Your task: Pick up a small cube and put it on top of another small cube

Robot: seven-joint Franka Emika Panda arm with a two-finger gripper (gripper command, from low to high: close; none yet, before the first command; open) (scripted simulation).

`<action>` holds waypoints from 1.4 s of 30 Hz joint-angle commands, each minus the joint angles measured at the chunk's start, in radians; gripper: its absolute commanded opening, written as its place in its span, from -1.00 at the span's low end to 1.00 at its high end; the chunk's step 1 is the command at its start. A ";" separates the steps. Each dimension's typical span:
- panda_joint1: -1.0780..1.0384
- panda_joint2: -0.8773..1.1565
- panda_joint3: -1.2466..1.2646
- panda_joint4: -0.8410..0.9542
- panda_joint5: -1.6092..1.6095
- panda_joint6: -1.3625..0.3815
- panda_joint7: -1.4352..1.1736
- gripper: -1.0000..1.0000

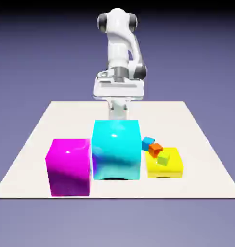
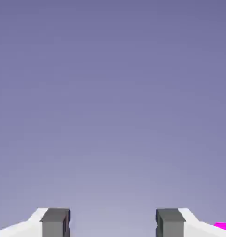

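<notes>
Large magenta cube (image 1: pixel 69 166) nearest; end effector (image 2: pixel 112 224) open, small cube unseen

You've got three small cubes bunched together, off to the exterior view's right of your gripper (image 2: pixel 112 224) and nearer the camera than it. The small blue cube (image 1: pixel 148 143) sits farthest back, closest to the hand. The small orange cube (image 1: pixel 155 149) is just beside it, turned a little. The small green cube (image 1: pixel 163 158) rests tilted against the yellow block (image 1: pixel 170 169), touching or nearly touching the orange one. In your hand view, a magenta sliver (image 2: pixel 222 227) peeks in outside the right fingertip; too little shows to tell whether that's the tiny magenta-purple cube.
</notes>
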 commanded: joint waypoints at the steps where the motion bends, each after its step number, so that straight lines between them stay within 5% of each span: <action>1: -0.036 0.032 -0.016 0.013 0.009 -0.028 -0.026 0.00; 14: -0.500 0.453 -0.217 0.181 0.128 -0.371 -0.362 0.00; 30: -0.639 0.922 0.014 0.218 0.356 0.040 -0.625 0.00; 31: -0.639 0.922 0.014 0.218 0.356 0.040 -0.625 -1.00; 42: -0.470 0.685 -0.247 0.241 0.193 -0.268 -0.591 -1.00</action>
